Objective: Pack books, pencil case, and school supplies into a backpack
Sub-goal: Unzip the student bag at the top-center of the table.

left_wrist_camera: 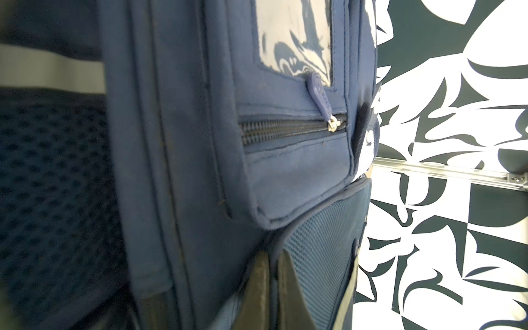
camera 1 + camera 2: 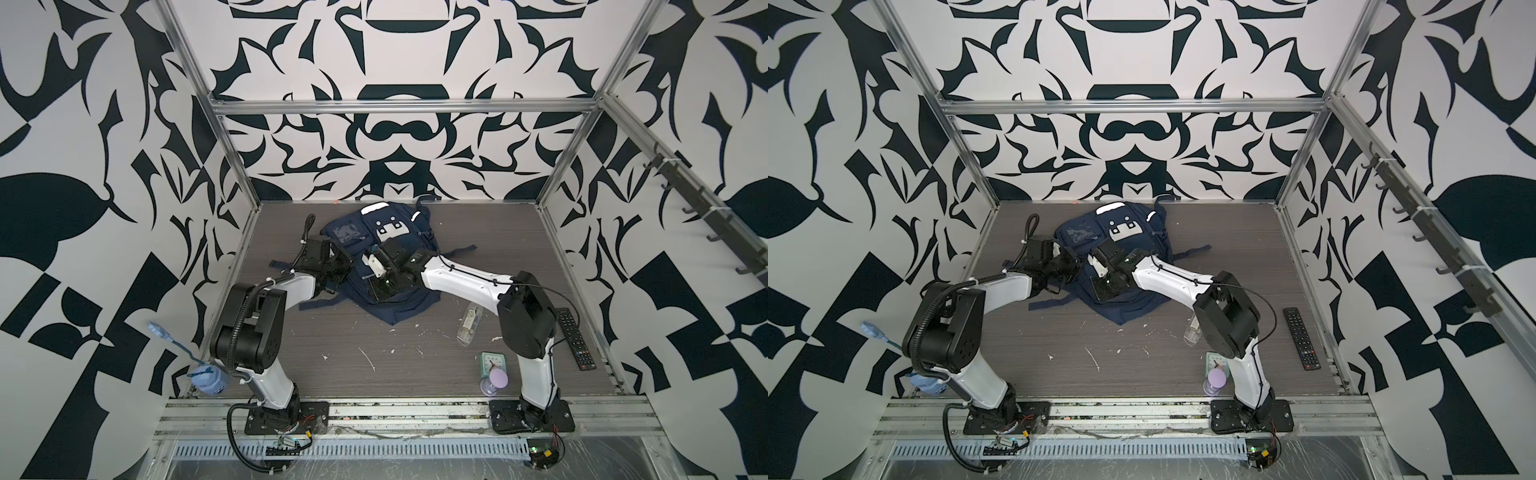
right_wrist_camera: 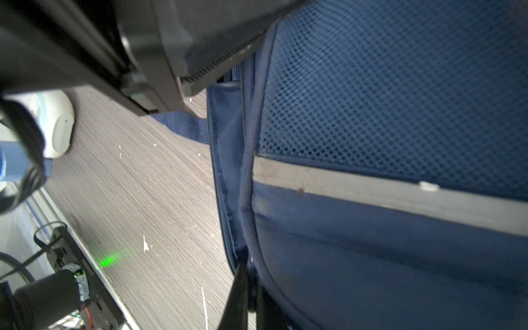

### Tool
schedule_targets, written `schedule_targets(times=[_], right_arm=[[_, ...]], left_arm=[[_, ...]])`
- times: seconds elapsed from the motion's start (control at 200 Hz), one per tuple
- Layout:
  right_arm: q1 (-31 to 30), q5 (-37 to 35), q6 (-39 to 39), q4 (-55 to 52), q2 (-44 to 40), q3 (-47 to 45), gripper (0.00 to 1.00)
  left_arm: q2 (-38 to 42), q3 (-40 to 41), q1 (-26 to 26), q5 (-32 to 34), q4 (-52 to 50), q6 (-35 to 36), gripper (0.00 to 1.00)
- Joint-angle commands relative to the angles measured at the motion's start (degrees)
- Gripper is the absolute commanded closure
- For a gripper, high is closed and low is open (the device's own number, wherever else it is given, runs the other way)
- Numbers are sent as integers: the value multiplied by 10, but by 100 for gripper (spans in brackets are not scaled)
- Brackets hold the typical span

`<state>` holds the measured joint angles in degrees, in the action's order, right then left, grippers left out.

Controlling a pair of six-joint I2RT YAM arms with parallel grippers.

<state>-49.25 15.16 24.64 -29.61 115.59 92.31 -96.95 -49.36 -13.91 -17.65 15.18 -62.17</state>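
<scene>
The navy backpack [image 2: 376, 232] lies at the back middle of the table in both top views, front pockets up. My left gripper [image 2: 343, 268] is at its left side and, in the left wrist view, is shut [image 1: 273, 258] on the piped edge of a mesh pocket. My right gripper [image 2: 370, 270] reaches over the pack and, in the right wrist view, is shut [image 3: 249, 271] on a seam at the backpack's [image 3: 371, 257] edge. A clear plastic bottle lies on the table under my right forearm. The books and the pencil case are out of view.
A mint-green clock [image 2: 490, 361] and a purple hourglass-shaped thing [image 2: 494, 380] stand by the right arm's base. A black remote [image 2: 575, 338] lies along the right edge. A blue gadget [image 2: 208, 376] sits at the front left corner. Backpack straps [image 2: 457, 251] trail sideways.
</scene>
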Motion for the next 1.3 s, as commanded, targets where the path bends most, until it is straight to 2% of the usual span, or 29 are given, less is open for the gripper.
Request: schedule_targets(times=[0.0, 0.22, 0.45, 0.66, 1.08, 1.295], right_arm=[[-6, 3, 43, 34, 7, 48, 100], [-6, -33, 88, 36, 37, 94, 100], [2, -68, 105, 46, 19, 83, 100], [25, -65, 108, 51, 6, 64, 100], [53, -66, 98, 43, 66, 127, 100], [77, -63, 81, 30, 85, 137, 100]], left_arm=[[-4, -11, -11, -13, 6, -11, 100], [-1, -4, -11, -14, 7, -12, 99], [16, 19, -11, -11, 7, -12, 95], [19, 45, -21, -9, 15, -13, 94], [22, 48, -30, -9, 16, -14, 93], [16, 40, -29, -10, 11, -10, 85]])
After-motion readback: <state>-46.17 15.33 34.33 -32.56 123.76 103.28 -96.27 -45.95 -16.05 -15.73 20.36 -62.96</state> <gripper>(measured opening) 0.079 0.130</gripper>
